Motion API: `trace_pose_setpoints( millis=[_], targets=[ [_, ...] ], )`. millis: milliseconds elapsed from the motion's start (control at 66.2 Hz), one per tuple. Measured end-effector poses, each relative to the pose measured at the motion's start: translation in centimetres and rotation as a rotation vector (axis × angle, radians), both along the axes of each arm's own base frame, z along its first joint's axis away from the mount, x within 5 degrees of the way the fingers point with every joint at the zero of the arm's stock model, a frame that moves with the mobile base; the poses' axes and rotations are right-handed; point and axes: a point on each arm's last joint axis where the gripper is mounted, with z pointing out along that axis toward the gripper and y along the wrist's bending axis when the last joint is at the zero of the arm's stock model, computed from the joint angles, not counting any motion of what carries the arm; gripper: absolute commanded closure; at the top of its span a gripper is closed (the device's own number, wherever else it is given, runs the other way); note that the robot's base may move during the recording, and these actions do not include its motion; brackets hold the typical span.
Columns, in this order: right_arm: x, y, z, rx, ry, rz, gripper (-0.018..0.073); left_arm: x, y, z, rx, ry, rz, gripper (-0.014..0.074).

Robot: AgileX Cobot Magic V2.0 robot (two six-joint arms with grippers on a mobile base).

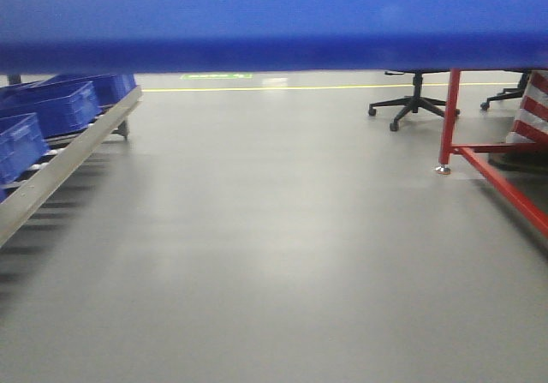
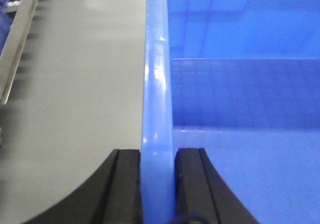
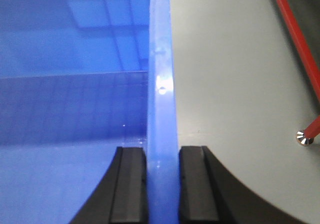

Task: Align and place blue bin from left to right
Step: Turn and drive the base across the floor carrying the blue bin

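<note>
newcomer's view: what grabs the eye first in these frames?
The blue bin, a blue band across the whole top of the front view. In the wrist views the left gripper and right gripper each clamp its rim, on opposite sides. Below it, grey floor lies between a roller rack of blue crates at left and a red frame at right.

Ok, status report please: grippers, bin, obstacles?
Left gripper and right gripper both shut on blue bin rim. Bin held off floor. Red frame on right; office chair ahead.
</note>
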Motion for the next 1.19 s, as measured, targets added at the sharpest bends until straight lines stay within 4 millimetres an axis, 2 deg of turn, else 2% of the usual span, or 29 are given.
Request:
trace_pose_setpoints(
  millis=[1194],
  targets=[
    [0.02,0.03,0.04,0.003,-0.005,0.003,0.0629,0.0,0.0,0.0,0.0,0.0,0.0,0.0707]
  ],
)
